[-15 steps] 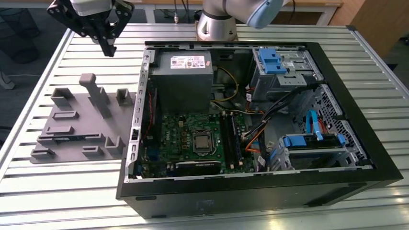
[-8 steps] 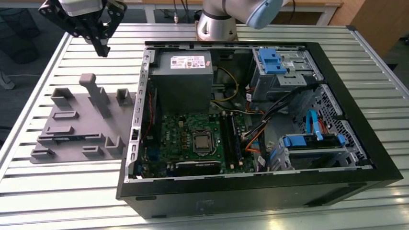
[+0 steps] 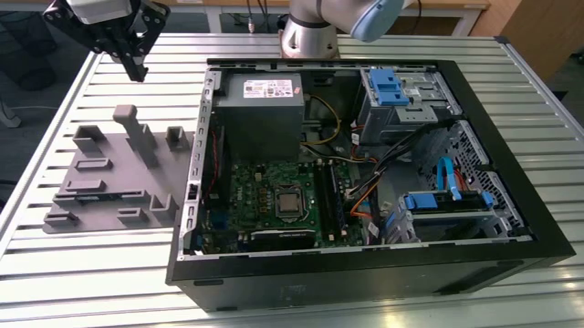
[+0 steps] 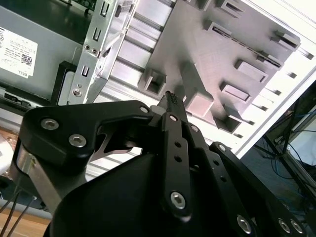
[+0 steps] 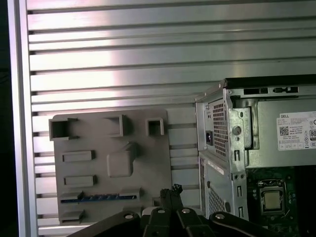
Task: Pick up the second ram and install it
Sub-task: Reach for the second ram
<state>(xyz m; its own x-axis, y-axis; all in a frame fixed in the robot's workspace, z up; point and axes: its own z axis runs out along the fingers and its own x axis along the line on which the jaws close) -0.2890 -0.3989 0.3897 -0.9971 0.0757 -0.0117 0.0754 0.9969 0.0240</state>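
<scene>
The second ram [image 5: 98, 198] is a thin dark-blue stick standing on edge in a slot of the grey holder block [image 5: 94, 173], near the block's edge closest to the camera in the first wrist view. My gripper [image 3: 139, 72] hangs above the holder block [image 3: 109, 178], at the exterior view's left. Its black fingers are shut together with nothing between them. The fingertips [image 5: 176, 189] hover above the block's edge near the case, well apart from the ram. In the second wrist view the gripper [image 4: 170, 97] points down at the block [image 4: 207, 54].
The open black computer case [image 3: 474, 246] lies to the exterior view's right of the block, with the green motherboard [image 3: 260, 188], memory slots [image 3: 326, 198], grey power supply [image 3: 260, 109] and blue drive clips [image 3: 388, 85] inside. The case's metal wall [image 5: 232, 148] stands close to the gripper. The table is ribbed aluminium [image 5: 123, 64].
</scene>
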